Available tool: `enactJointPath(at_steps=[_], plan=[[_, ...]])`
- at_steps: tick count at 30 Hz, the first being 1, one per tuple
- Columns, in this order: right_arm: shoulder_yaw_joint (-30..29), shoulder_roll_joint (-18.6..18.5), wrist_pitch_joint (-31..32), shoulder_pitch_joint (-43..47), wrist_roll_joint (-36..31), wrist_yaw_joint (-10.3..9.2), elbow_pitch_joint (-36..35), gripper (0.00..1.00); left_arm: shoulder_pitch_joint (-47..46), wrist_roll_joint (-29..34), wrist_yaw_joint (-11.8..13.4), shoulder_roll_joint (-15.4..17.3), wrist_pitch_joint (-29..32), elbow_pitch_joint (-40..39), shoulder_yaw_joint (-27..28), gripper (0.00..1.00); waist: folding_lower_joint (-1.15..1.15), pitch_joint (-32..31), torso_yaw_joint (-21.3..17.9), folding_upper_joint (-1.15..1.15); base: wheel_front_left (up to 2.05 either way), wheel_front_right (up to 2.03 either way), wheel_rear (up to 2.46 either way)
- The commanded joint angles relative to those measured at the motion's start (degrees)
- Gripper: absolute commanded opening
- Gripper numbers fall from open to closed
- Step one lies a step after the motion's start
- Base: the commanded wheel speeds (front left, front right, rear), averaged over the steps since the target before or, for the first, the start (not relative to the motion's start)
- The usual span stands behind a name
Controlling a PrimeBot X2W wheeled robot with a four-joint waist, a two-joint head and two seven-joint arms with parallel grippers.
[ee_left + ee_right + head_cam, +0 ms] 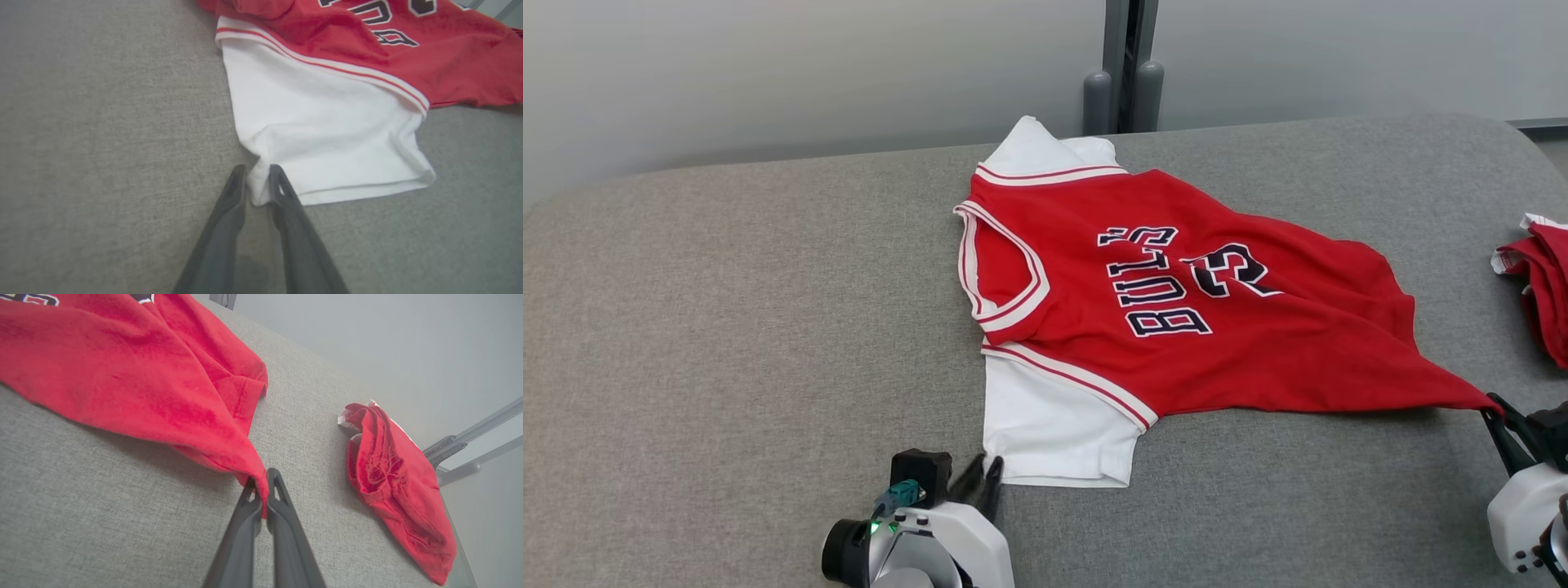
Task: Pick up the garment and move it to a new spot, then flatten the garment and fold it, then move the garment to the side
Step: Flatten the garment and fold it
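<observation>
A red garment [1176,310] with white sleeves and dark "BULLS 23" lettering lies spread on the grey padded table [727,327]. My left gripper [984,478] is closing on the corner of its near white sleeve [327,134], the cloth between the fingers [235,192] in the left wrist view. Over at the right edge, the right gripper [1496,408] is shut on the red hem corner [229,449], which is drawn out into a taut point. The far white sleeve [1045,147] sits at the back, near the table's far edge.
A second red garment [1539,282] lies bunched at the table's right edge, also seen as a crumpled red heap [392,473] beside my right gripper. Grey posts [1123,90] stand behind the table against a pale wall. Bare cloth surface stretches to the left.
</observation>
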Motion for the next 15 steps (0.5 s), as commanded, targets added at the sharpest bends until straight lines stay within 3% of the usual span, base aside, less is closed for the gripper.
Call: enactJointPath(at_steps=[1,9,15], plan=[[0.0,-0.3,0.0,-0.1,0.4,-0.04,0.1,0.0,-0.8,-0.3,-0.3,0.3,0.1,0.3,-0.3,0.0,0.0,-0.1,0.1,0.0,0.0,0.0,0.0],[0.5,0.4,0.0,-0.1,0.5,-0.04,-0.4,0.0,-0.3,-3.1,-2.2,0.3,0.1,-1.0,0.8,0.0,0.0,-1.3,1.2,0.0,0.0,0.0,0.0],[1.5,0.0,0.0,-1.0,-0.4,-0.04,-2.8,0.0,0.7,-10.0,-9.8,0.3,0.1,-5.8,7.5,0.0,0.0,-4.0,1.9,0.0,0.0,0.0,0.0]])
